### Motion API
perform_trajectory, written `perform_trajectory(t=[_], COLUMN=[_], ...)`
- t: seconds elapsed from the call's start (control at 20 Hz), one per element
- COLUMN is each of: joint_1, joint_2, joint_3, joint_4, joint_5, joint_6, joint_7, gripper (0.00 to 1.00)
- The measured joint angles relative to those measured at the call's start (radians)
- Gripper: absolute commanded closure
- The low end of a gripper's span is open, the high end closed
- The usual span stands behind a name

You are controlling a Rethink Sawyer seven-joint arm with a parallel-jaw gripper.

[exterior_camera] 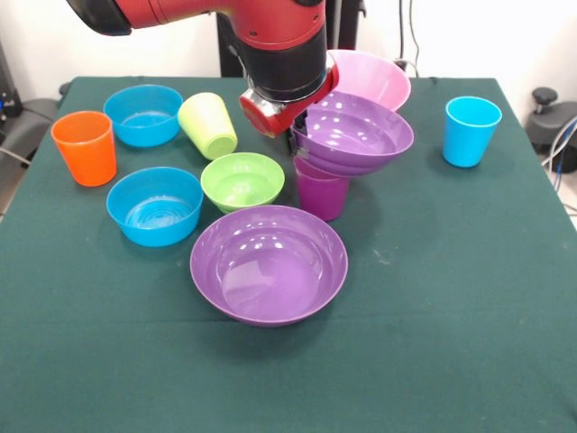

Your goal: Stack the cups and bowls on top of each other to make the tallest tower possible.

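Green table | tower: two purple bowls on purple cup | hand holds bowl rim | other cups and bowls wait

Purple bowls atop purple cup — tilted.

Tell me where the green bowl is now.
In the front view the green bowl stands left of centre on the table, between a blue bowl and the purple cup.
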Motion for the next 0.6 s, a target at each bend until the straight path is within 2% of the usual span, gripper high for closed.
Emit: perform_trajectory(t=[0.6], joint_1=[-0.023], joint_2=[-0.012], joint_3=[0.002], joint_4=[0.0], joint_5=[0.002], joint_6=[0.0], joint_7=[0.0], gripper=[1.0])
